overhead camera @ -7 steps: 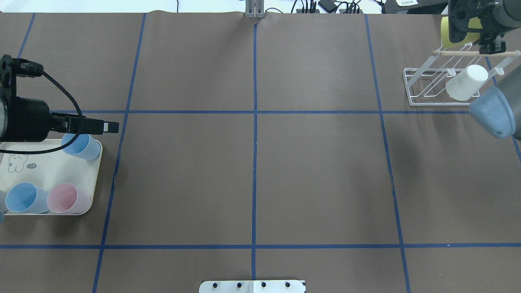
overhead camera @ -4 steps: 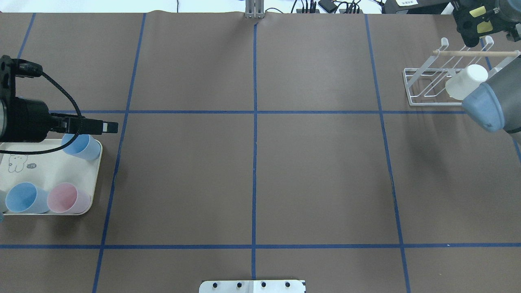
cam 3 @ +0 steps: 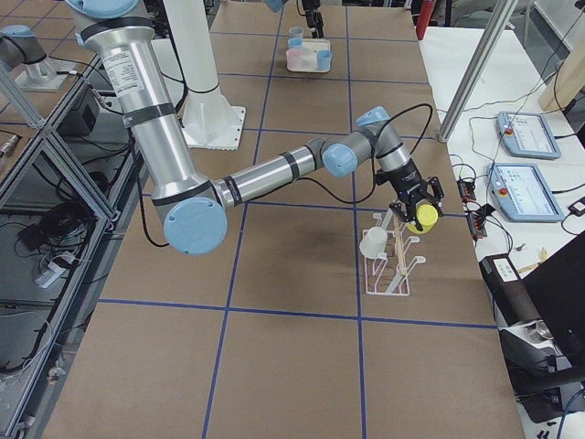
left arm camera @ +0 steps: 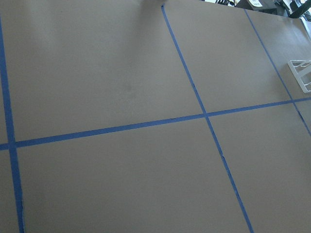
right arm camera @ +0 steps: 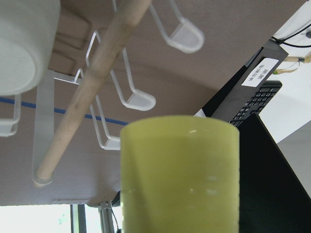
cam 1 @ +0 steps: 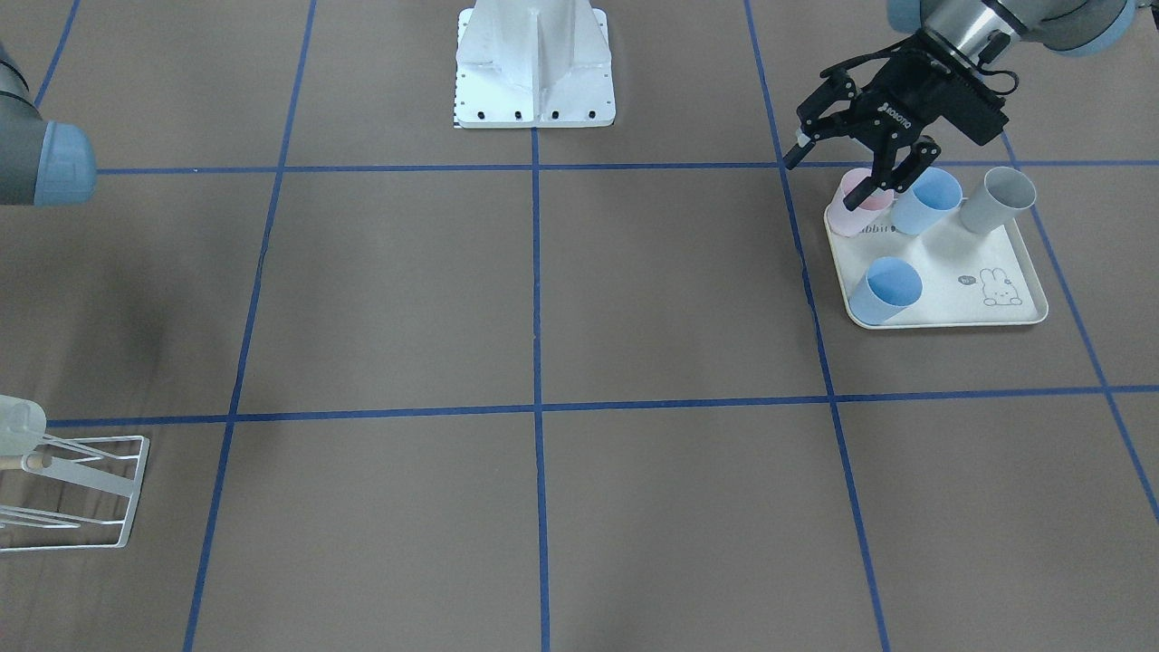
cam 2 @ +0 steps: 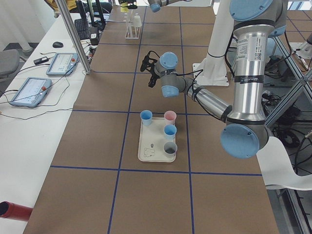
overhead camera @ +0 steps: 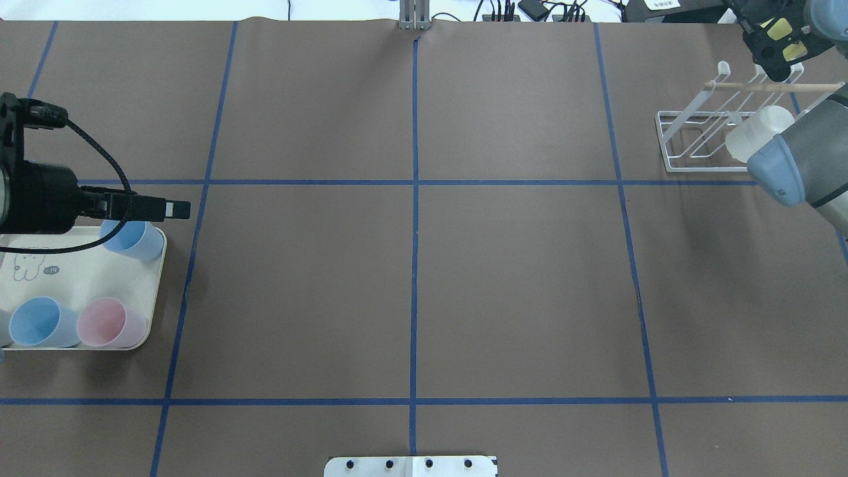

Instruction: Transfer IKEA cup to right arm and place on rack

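At the far right corner of the brown paper-covered surface (overhead camera: 517,265), the silver-grey right arm with pale blue joint caps (cam 3: 274,172) held a yellow-green plastic cup (right arm camera: 180,174) aloft near the small white wire rack with its light wooden dowel (overhead camera: 702,169), the right arm's fingers (overhead camera: 776,65) clenched on the cup's wall. The cup hung close to the dowel and the free prongs without touching them, as far as I could tell. Beside it a white plastic cup (overhead camera: 755,136) sat tipped over one prong with its closed end outermost, which I took as the pose the yellow-green one would have to copy. From the right wrist its long axis ran across the camera's view, tilted rather than upright; whether the end in view was mouth or base I could not tell. Well apart from the rack, the left arm's fingers (cam 1: 876,184) hung spread and empty beside the cream rabbit-print tray (cam 1: 942,303), one of them in front of a pink cup (cam 1: 851,215) that stood with two pale blue cups (cam 1: 924,201) and a grey cup (cam 1: 996,201). Tray on one arm's side and rack on the other's probably meant neither arm could span both, hence the handover.
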Motion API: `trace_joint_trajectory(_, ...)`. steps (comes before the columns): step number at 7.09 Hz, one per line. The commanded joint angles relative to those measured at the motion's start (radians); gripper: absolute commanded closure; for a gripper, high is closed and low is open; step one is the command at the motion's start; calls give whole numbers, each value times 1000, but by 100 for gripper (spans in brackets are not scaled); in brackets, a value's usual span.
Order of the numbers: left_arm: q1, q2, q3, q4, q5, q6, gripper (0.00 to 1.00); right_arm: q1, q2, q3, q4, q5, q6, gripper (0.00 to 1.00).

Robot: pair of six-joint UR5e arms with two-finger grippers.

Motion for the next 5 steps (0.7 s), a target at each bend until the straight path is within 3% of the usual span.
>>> trace_joint_trajectory(1,3,0,0,-1,0,0,0,-2,3,-29,4,-15,-2,95)
trace_joint_trajectory(5,6,0,2,-1,0,0,0,-25,9,-58,15,-53,12,92)
